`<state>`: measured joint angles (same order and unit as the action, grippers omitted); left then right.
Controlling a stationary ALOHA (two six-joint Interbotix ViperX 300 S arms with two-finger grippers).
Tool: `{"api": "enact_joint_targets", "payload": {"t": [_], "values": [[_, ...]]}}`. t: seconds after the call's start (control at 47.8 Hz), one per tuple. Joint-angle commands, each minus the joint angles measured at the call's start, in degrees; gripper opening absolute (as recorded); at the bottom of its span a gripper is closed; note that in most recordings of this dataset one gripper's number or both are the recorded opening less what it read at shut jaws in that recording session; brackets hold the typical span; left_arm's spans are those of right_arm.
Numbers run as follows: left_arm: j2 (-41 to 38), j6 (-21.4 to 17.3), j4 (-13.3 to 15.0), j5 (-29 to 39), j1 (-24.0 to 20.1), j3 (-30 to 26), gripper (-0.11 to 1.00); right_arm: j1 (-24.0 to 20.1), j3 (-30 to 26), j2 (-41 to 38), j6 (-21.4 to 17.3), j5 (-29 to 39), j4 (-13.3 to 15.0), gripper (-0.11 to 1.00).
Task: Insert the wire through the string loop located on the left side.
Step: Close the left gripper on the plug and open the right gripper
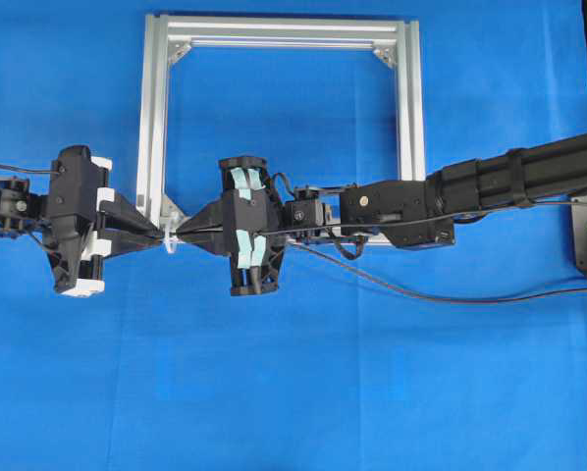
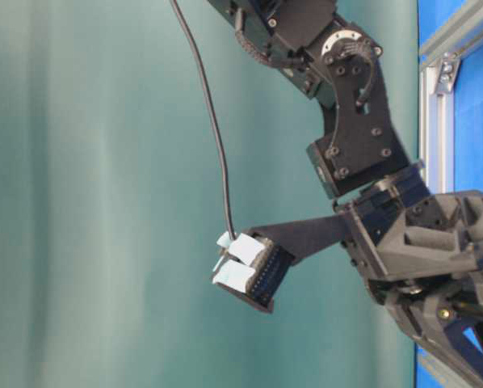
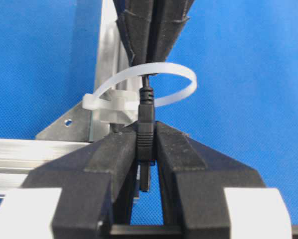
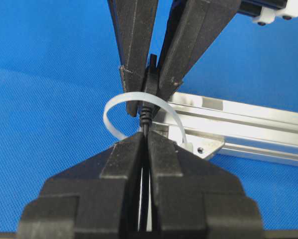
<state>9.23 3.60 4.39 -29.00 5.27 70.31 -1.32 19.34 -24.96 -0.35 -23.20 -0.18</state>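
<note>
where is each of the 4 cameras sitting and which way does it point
Overhead: above, looking straight down at the frame, both arms meeting at its lower left corner.
Table-level: low, side-on, showing the right arm and the wire.
Left wrist: looks along the left gripper, clamped on the plug, to the string loop.
Right wrist: looks along the right gripper the opposite way.
Both wrist views share loop, plug and both grippers.

Blue table (image 1: pixel 303 392), silver aluminium frame (image 1: pixel 409 108) on it

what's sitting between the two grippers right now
The string loop, with the wire running through it from the right gripper to the left gripper; both wrist views show it.
</note>
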Motion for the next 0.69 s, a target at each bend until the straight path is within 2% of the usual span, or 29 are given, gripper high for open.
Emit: {"api": "enact_joint_targets", "payload": {"t": [0.0,0.544,0.607,0.669], "values": [[0.8,0.0,-0.1,-0.5,-0.1,-0.7,0.07,-0.2,-0.7,1.4,0.0,0.3,0.0,0.0],[0.9,0.2,-0.2,-0.5,-0.3,-0.7,0.07,-0.3,-0.8,1.4,-0.1,1.0,0.0,0.0],[0.9,0.2,-0.1,-0.5,-0.3,-0.7,0.07,-0.2,-0.7,1.4,-0.1,1.0,0.0,0.04],[0.9,0.2,-0.1,-0.5,-0.3,-0.6,0.07,-0.3,-0.7,1.4,-0.1,1.1,-0.1,0.15]]}}
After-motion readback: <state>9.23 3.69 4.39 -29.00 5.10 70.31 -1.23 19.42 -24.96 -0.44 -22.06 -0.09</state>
